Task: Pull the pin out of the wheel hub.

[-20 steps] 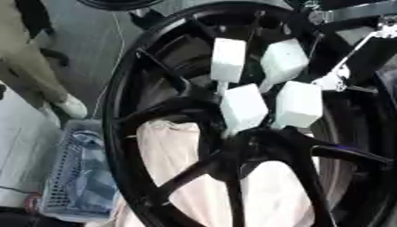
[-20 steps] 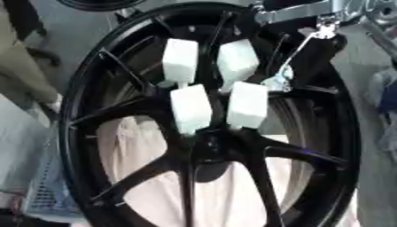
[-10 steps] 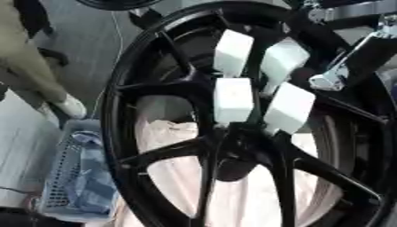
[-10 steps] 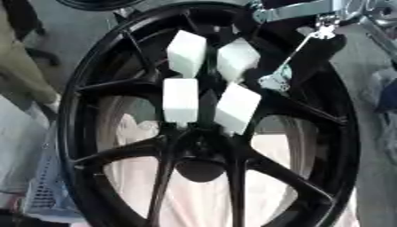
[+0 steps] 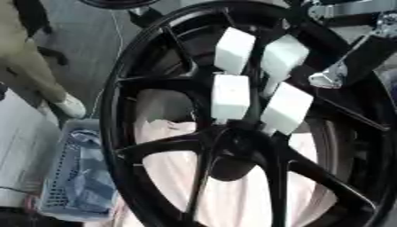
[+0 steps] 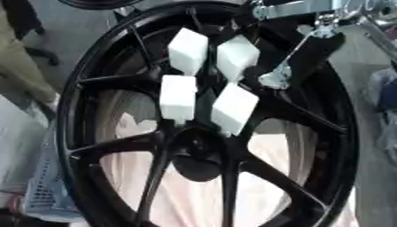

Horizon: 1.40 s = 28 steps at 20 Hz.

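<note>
A large black spoked wheel fills both views and lies on a pale pink cloth. Its round hub sits at the centre where the spokes meet. My right hand comes in from the upper right on a black and silver arm. The white blocks are the heads of pins standing in the hub. I see four pins. My left hand shows in neither view.
A grey-blue plastic basket with crumpled material in it stands on the floor left of the wheel. A silver bracket of the arm hangs over the wheel's upper right spokes. A white surface borders the left edge.
The right hand is at about the same height as before. The wheel has turned slightly, and the white-headed pins with it. The view has stayed still.
</note>
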{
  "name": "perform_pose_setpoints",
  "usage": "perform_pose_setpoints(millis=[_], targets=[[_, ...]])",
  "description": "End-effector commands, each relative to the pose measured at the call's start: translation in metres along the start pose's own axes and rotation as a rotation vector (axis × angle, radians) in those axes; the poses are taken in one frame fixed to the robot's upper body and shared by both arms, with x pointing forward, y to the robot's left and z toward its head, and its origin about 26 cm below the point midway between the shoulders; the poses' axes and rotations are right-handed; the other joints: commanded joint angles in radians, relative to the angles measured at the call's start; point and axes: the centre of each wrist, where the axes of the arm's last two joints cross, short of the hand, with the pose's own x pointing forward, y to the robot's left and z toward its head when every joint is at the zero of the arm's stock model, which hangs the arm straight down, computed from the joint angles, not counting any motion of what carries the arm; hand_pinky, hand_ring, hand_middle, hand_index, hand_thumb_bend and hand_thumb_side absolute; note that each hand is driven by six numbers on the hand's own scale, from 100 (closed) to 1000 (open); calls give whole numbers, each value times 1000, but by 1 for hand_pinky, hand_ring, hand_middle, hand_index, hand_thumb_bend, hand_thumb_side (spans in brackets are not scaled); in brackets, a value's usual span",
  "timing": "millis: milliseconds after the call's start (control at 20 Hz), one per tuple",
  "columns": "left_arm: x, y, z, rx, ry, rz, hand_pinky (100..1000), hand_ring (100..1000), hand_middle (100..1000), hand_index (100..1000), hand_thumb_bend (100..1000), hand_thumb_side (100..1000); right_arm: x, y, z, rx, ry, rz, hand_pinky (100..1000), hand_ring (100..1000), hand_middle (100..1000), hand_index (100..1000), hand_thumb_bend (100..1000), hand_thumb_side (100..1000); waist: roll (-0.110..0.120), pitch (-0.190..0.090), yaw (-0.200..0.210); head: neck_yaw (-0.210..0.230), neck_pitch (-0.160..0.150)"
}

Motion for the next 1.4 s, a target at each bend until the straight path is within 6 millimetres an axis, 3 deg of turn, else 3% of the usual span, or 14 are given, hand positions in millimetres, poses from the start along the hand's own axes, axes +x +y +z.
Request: perform_pose_setpoints(millis=[50,400,700,1050,1400], targets=[[7,3,-2,-2,-22,-6,868,766,651,752,100,852,7,-17,14,-55,8,35,781,703,453,502,118,100,5,-40,-3,3,3],[6,5,0,5,-16,-11,868,766,651,752,100,851,14,-30,35,-107,15,31,783,699,449,498,126,100,8,-57,-18,13,13],[5,6,1,13,-16,-17,868,766,651,752,100,850,10,-35,78,-209,101,28,788,703,457,507,118,100,15,-57,-36,33,20],[5,7,1,22,-21,-18,868,766,651,752,100,848,-19,-21,138,-366,328,-24,789,702,467,517,100,100,27,-51,-54,53,20],[5,7,3,35,-19,-21,867,766,652,751,100,847,-66,4,196,-510,620,-106,788,700,476,524,100,100,46,-53,-78,76,23]])
